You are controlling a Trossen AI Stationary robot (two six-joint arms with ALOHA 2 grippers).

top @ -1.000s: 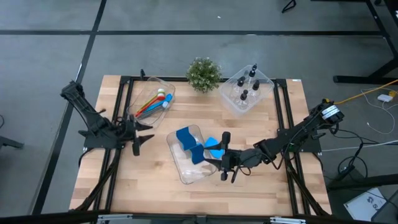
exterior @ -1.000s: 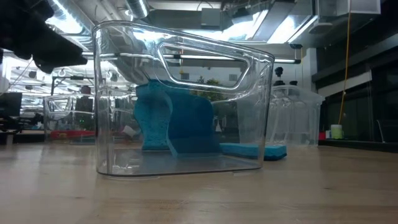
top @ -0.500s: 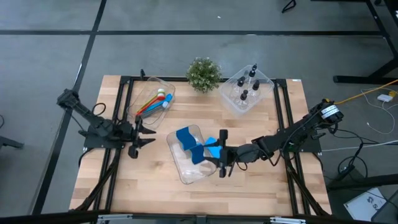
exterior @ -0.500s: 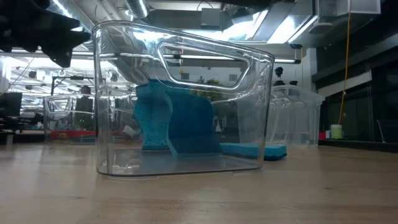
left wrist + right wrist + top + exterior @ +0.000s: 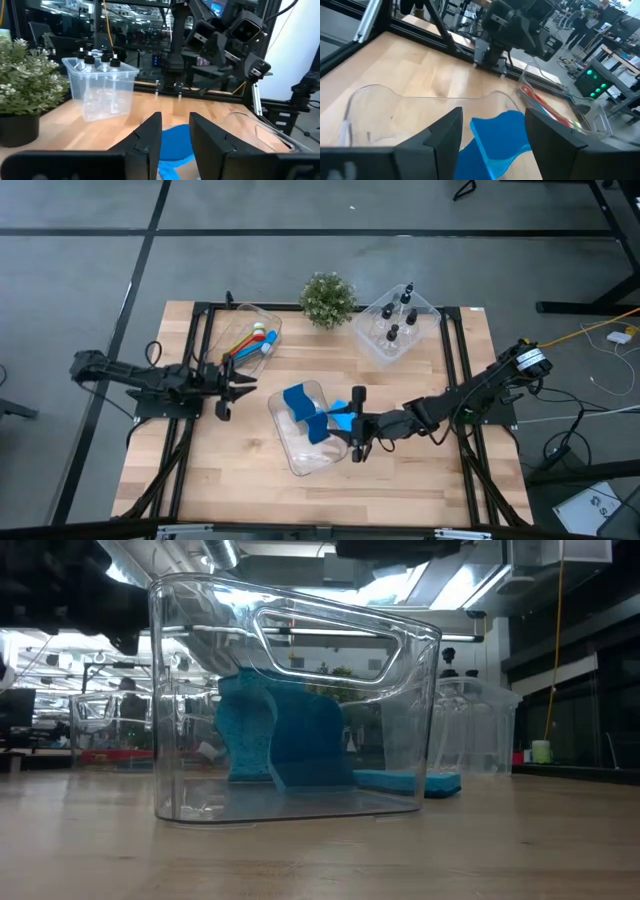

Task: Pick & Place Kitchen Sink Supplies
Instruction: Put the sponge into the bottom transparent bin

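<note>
A flat bright blue sponge piece (image 5: 343, 420) lies on the table just right of a clear bin (image 5: 300, 452), and shows in the right wrist view too (image 5: 502, 131). My right gripper (image 5: 354, 426) (image 5: 492, 145) is open and level, well above the table and touching nothing. A second blue sponge (image 5: 298, 410) (image 5: 285, 740) stands on edge inside the bin. My left gripper (image 5: 238, 387) (image 5: 175, 142) is open above the table left of the bin, pointing toward it.
A clear bin with coloured brushes (image 5: 247, 345) sits at the far left. A clear bin of black-capped bottles (image 5: 395, 328) (image 5: 100, 90) sits at the far right, and a small potted plant (image 5: 327, 298) stands between them. Bare wood lies along the near edge.
My left arm has stretched out low and level, and its gripper has moved a little toward the sponge bin and the far edge. My right gripper has barely moved. The sponges and bins have not moved.
</note>
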